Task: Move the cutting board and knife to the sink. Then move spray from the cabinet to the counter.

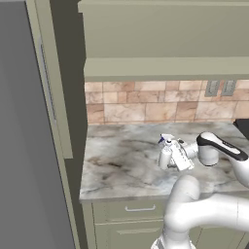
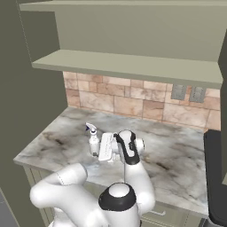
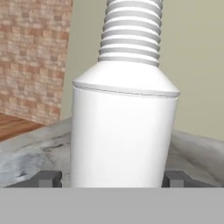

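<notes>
No legible text, label, brand, number or sign found in any view. The spray (image 3: 124, 127) bottle, seen close up, has a plain white body and ribbed neck carrying no printing. The two grey wall plates (image 2: 188, 93) on the tiled backsplash above the tabletop (image 1: 121, 160) are blank. The cabinet (image 2: 128, 64) shelf edge over the spray bears no marking. The drawer front (image 1: 138, 210) below the tabletop edge is unmarked.
</notes>
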